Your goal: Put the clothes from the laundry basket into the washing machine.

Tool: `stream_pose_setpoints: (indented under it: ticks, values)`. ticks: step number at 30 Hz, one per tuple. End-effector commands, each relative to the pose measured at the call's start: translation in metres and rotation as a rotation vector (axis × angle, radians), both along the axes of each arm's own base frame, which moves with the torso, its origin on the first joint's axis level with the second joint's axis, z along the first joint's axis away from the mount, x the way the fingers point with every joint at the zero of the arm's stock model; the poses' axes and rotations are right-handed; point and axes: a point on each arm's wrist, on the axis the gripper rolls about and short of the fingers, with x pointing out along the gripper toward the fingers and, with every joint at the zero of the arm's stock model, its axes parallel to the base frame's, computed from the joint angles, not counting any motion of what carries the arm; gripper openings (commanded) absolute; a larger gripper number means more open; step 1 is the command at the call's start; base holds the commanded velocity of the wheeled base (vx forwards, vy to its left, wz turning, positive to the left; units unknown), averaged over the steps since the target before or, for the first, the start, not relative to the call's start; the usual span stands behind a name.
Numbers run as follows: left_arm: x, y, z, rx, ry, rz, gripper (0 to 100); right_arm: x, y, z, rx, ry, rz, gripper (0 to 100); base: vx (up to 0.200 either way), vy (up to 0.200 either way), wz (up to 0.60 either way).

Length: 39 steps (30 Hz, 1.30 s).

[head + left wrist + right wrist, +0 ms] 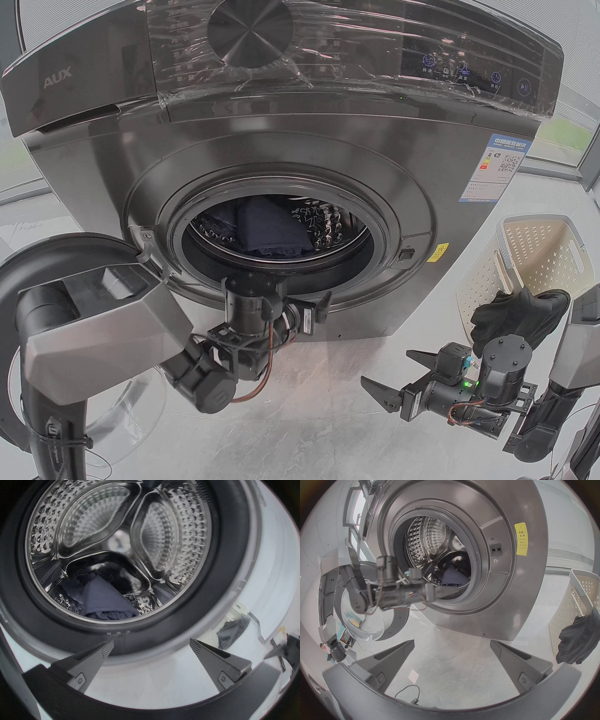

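The washing machine (387, 156) stands with its round opening facing me. Dark blue clothes (269, 228) lie in the drum (118, 539), also seen as clothes (103, 600) through the port. My left gripper (151, 645) is open and empty, just in front of the lower rim of the opening; from the right wrist view the left gripper (453, 591) points into the port. A white laundry basket (544, 250) stands to the right with a black garment (519, 312) draped over its rim. My right gripper (394, 372) is open and empty, low over the floor, left of the basket.
The machine's door (62, 262) hangs open on the left, behind my left arm. Pale floor (325, 406) lies between the machine and the right gripper. A thin cable (406, 692) and a small white slip (413, 676) lie on the floor.
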Motion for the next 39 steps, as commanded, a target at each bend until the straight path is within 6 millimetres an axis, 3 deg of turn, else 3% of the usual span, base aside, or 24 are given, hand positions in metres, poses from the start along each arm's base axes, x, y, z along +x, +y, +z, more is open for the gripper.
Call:
stream_pose_setpoints:
  ticks: [1,6,10,12,20,32,39]
  values:
    - [-0.089,0.018,0.038,0.016,-0.031,-0.142,100,-0.017,-0.015,0.019,0.04,-0.032,-0.005,100,0.0,0.0,0.0]
    - [-0.116,0.022,0.049,0.003,-0.037,-0.191,100,-0.034,-0.031,0.032,0.084,-0.052,-0.06,100,0.0,0.0,0.0]
    - [-0.123,0.024,0.052,-0.007,-0.033,-0.204,100,-0.04,-0.039,0.035,0.088,-0.058,-0.069,100,0.0,0.0,0.0]
    - [-0.143,0.033,0.048,0.004,-0.002,-0.235,100,-0.045,-0.044,0.048,0.128,-0.104,-0.079,100,0.0,0.0,0.0]
    - [-0.162,0.049,0.043,-0.009,-0.031,-0.243,100,-0.048,-0.048,0.055,0.147,-0.137,-0.121,100,-0.125,0.0,0.0]
    - [-0.202,0.103,0.06,-0.036,-0.067,-0.221,100,-0.061,-0.068,0.065,0.13,-0.132,-0.269,100,-0.2,0.0,0.0]
    - [-0.218,0.133,0.063,-0.036,-0.093,-0.176,100,-0.094,-0.102,0.071,0.096,-0.1,-0.354,100,-0.2,0.0,0.0]
